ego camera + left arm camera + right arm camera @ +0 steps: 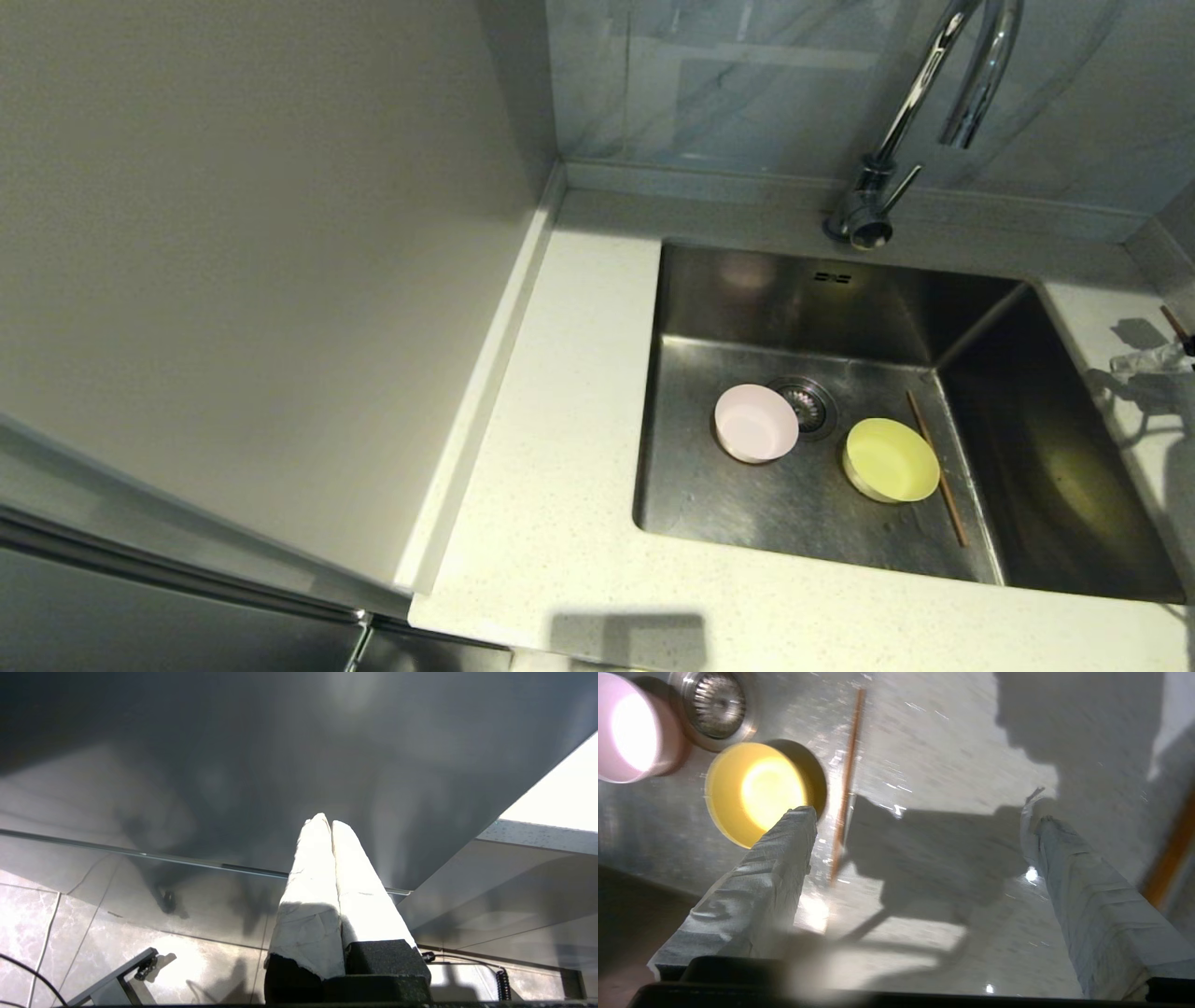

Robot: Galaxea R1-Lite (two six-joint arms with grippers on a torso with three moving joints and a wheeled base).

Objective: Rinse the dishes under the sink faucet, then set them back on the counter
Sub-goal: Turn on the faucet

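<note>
A pale pink bowl (755, 423) and a yellow-green bowl (891, 459) sit on the floor of the steel sink (747, 289), either side of the drain (807, 404). One brown chopstick (936, 467) lies just right of the yellow-green bowl. A second chopstick (1172, 322) shows at the far right on the counter (560, 420). My right gripper (920, 809) hangs open and empty over the sink's right side, only its tip (1153, 359) in the head view. Pink bowl (630, 730), yellow-green bowl (756, 793) and chopstick (847, 779) lie beyond its fingers. My left gripper (329, 821) is shut and parked low.
The chrome faucet (910, 103) arches over the sink's back edge, its lever (901, 187) at the base. A tall pale cabinet side (233, 233) borders the counter on the left. Blue-grey tile (728, 84) backs the counter. The left gripper faces a dark cabinet front (280, 756) above a tiled floor.
</note>
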